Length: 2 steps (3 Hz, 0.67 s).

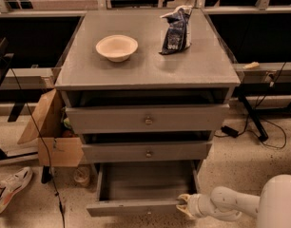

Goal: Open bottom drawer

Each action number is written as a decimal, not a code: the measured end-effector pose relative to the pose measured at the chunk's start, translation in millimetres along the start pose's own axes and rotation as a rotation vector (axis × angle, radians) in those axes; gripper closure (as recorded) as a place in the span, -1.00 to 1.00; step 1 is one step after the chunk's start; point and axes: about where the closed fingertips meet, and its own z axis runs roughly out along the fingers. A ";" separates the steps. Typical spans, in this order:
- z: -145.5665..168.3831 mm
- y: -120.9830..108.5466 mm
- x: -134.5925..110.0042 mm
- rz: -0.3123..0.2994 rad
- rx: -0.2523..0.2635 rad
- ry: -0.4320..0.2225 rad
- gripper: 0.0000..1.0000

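While open, bottom drawer (136, 206) beside gripper (183, 204).

The cabinet (150, 72) was a plain flat grey, and its bottom drawer (136, 207) showed the same grey on its front and in its tray. At the cabinet's lower right, by that drawer's front, the gripper (184, 205) was cream on a white arm (231, 204). On the cabinet's top sat a cream bowl (116, 47) and a dark blue bag (176, 30) with white print. Left of the cabinet stood a brown cardboard box (53, 137). The floor (231, 156) around the cabinet was beige with dark speckles.
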 end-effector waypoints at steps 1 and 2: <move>-1.0 -0.4 0.7 0.000 0.000 0.000 1.00; -1.7 0.1 2.8 0.005 0.003 0.002 1.00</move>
